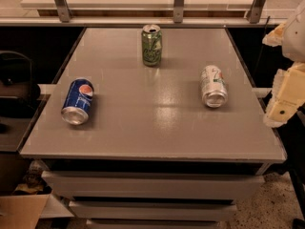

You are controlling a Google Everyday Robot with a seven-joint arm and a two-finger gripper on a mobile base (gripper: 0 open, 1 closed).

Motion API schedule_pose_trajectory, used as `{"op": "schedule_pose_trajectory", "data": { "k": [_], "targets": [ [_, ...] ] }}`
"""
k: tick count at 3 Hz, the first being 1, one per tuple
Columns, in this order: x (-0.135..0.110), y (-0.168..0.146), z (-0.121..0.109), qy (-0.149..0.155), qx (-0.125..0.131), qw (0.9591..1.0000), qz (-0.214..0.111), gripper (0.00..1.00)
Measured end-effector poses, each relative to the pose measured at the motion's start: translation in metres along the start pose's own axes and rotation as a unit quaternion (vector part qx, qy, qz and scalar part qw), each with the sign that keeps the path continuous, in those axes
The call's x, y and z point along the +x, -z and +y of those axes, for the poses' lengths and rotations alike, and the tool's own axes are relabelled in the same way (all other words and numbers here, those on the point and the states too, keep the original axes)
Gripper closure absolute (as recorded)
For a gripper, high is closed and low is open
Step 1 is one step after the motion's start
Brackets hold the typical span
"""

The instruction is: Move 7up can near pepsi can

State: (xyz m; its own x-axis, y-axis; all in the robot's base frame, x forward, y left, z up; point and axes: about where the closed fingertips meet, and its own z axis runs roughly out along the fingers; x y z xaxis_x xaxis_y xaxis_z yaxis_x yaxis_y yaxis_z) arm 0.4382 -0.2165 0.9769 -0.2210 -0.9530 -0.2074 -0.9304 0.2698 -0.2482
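Note:
The 7up can [213,86], silver-white with green and red markings, lies on its side on the right part of the grey table [147,113], its shiny end toward me. The pepsi can [78,101], blue with the round logo, lies on its side near the table's left edge. My gripper [275,75] hangs off the table's right edge, to the right of the 7up can and apart from it. Its cream fingers [286,99] stand apart and hold nothing.
A dark green can [151,45] stands upright at the back middle of the table. A railing with metal posts [178,4] runs behind the table. A dark chair [16,80] is at the left, and a cardboard box [21,209] on the floor at the lower left.

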Motion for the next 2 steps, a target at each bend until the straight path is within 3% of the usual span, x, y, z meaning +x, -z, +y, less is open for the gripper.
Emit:
{"op": "schedule_pose_trajectory", "data": {
  "k": [1,2],
  "targets": [
    [0.0000,0.0000,0.0000,0.000,0.000,1.0000,0.000,0.00],
    [-0.0030,-0.0018,-0.0087,-0.034,0.003,0.9994,0.003,0.00]
  ]
}}
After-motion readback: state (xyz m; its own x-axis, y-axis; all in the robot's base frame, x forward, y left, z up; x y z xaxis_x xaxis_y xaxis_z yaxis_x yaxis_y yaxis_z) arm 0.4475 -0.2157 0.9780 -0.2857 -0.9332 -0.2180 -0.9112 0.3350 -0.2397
